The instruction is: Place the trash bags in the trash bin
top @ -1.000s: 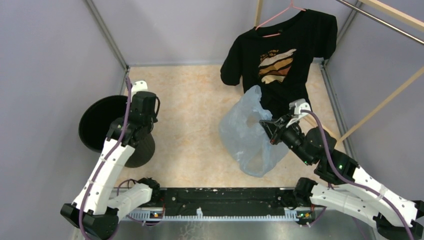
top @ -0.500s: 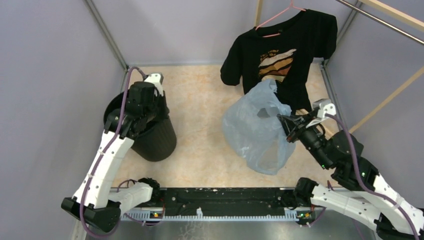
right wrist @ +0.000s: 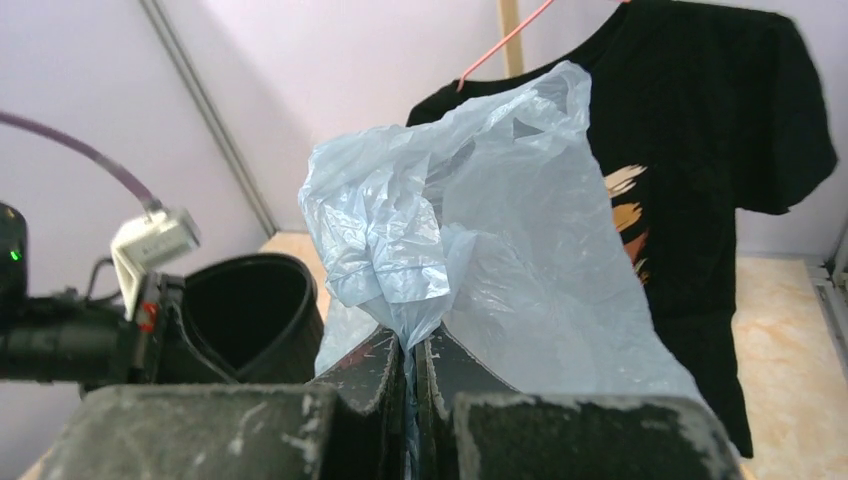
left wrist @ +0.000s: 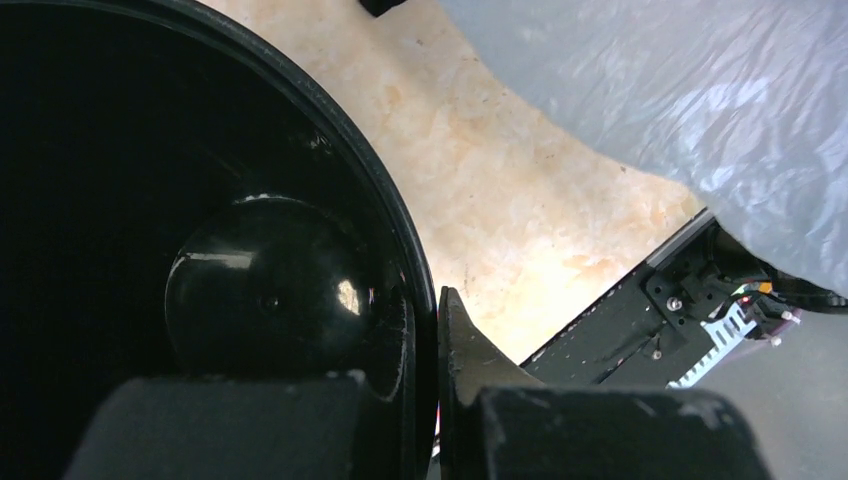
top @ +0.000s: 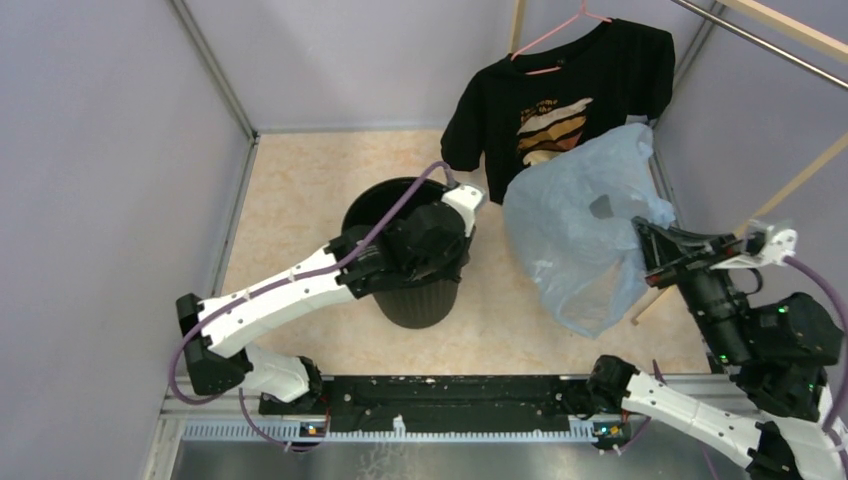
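A black T-shirt [top: 600,90] with an orange-and-cream striped print [top: 549,128] on its chest hangs from a pink hanger [top: 545,36]. A pale wooden post [top: 516,25] rises just left of the shirt's collar, and a wooden rod [top: 780,195] slants to the shirt's right. In front of the shirt spreads a beige marbled tabletop [top: 300,190], with pale lilac panels [top: 100,150] beyond it.

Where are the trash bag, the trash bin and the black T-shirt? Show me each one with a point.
trash bag [top: 585,225]: top external view, middle of the hanging blue film.
trash bin [top: 415,303]: top external view, its ribbed outer wall.
black T-shirt [top: 610,75]: top external view, plain fabric beside the print.
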Robot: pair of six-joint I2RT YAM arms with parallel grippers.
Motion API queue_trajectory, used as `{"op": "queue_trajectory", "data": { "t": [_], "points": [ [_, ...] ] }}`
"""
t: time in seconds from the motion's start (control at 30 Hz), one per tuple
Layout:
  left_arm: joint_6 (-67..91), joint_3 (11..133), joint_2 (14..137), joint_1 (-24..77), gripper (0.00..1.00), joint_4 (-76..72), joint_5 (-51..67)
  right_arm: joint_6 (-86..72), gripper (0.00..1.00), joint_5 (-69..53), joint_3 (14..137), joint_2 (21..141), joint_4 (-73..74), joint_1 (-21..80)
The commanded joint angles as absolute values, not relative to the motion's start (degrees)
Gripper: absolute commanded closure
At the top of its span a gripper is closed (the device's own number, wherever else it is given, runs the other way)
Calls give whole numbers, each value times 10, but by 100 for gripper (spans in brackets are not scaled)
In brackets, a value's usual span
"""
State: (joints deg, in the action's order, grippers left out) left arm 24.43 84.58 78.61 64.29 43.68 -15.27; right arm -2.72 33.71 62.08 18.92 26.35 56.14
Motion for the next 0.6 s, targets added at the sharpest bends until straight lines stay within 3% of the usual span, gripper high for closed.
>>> {"op": "queue_trajectory", "data": {
  "t": [0.0,0.1,0.17,0.4,0.57],
  "points": [
    [297,889,822,681,100,390,-174,-22,100,384,661,151,268,566],
    [306,856,826,683,100,369,-159,-21,100,402,671,128,266,566],
    [319,836,820,683,94,359,-146,-17,100,416,679,121,266,566],
    [327,781,755,683,51,297,-88,-11,100,410,685,145,243,566],
    [353,740,675,683,32,285,-106,-16,100,350,690,216,202,566]
  ]
}}
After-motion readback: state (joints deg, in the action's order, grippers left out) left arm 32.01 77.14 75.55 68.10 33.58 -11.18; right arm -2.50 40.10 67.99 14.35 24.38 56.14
